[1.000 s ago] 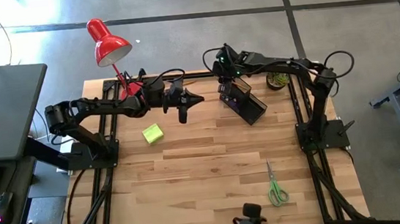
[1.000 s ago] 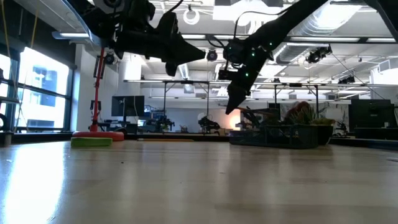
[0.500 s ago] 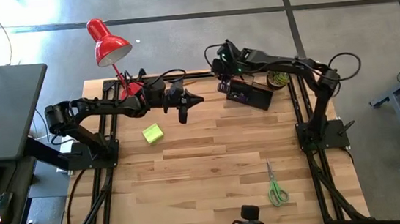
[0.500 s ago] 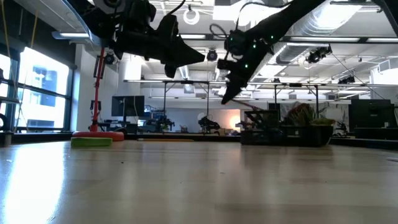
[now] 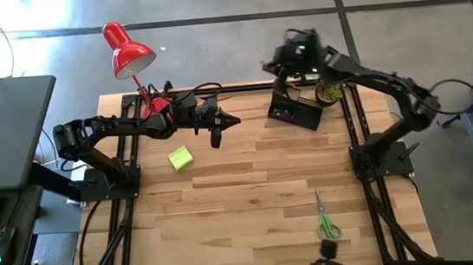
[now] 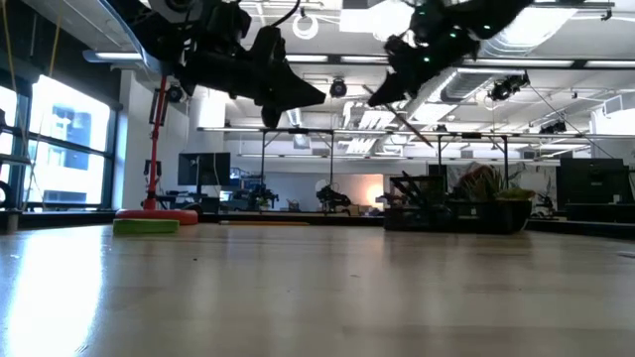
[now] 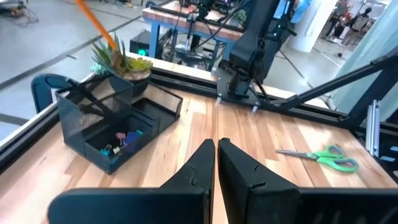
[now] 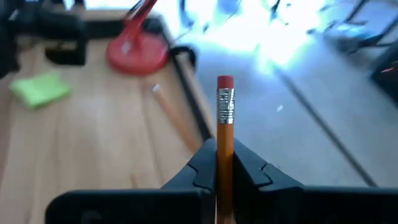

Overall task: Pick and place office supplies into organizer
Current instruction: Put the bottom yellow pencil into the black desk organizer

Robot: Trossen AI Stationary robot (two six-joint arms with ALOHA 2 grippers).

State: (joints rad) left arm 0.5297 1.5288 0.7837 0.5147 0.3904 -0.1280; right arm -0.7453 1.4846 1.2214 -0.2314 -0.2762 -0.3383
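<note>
**Gripping one pencil above the caddy**

Hovering at upper right of the high view, right gripper (image 8: 224, 163) clamps one orange pencil (image 8: 224, 127); one black organizer (image 5: 296, 111) below; a second pencil (image 8: 173, 114) lies beyond; one sticky-note block (image 5: 181, 159); one scissors (image 5: 325, 220); left gripper (image 7: 216, 163) pinched together, empty; organizer contents unclear.

Blown-out glare, soft right-wrist background blur.

Orange pencil (image 8: 224, 146), yellow-green sticky-note block (image 5: 181, 159), green-handled scissors (image 5: 325, 222), black mesh organizer (image 5: 296, 112), red lamp (image 5: 127, 48).
</note>
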